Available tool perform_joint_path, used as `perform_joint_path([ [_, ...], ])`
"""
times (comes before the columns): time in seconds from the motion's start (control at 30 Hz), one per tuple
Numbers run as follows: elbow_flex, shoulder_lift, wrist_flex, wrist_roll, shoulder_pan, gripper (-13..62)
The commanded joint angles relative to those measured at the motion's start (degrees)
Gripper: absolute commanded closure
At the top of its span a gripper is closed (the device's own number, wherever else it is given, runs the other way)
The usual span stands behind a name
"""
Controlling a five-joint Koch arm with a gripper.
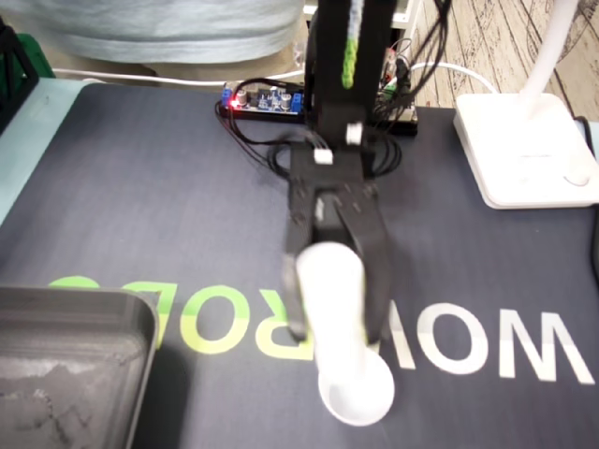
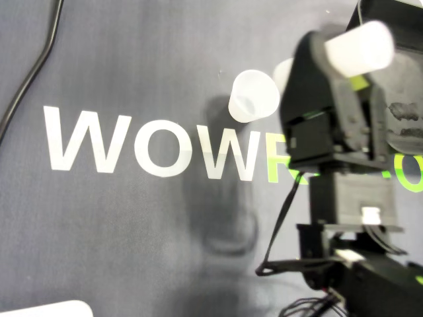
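My gripper [image 1: 337,332] points level over the dark mat [image 1: 140,206] and is shut on a tall white cup [image 1: 329,290], with one black finger on each side of it. In the overhead view the same white cup [image 2: 360,46] sticks up out of the gripper [image 2: 360,69], close to the camera. A second white cup [image 1: 357,393] stands on the mat right below the held one, at the printed letters. It is also in the overhead view [image 2: 253,96], left of the gripper. A white rounded bit [image 2: 284,69] peeks out beside the gripper; I cannot tell what it is.
A grey tray [image 1: 65,365] fills the front left corner in the fixed view. A white lamp base [image 1: 524,150] sits at the back right, and a circuit board [image 1: 267,98] with cables lies by the arm's foot. A black cable [image 2: 33,72] runs along the mat.
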Motion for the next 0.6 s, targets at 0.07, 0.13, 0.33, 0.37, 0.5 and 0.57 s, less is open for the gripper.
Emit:
perform_joint_path([
  [0.07,-13.3,14.7,33.0,20.7,6.5,46.7],
  [0.13,-18.3,14.4,37.6,25.6,9.4,46.7],
  [0.33,-43.8,0.7,52.6,49.9,18.8,46.6],
  [0.37,-46.1,-1.3,52.6,52.9,19.7,46.6],
  [0.5,-55.3,-8.6,55.5,67.4,22.4,46.6],
  [0.57,-59.0,-12.2,55.6,76.4,23.7,46.6],
])
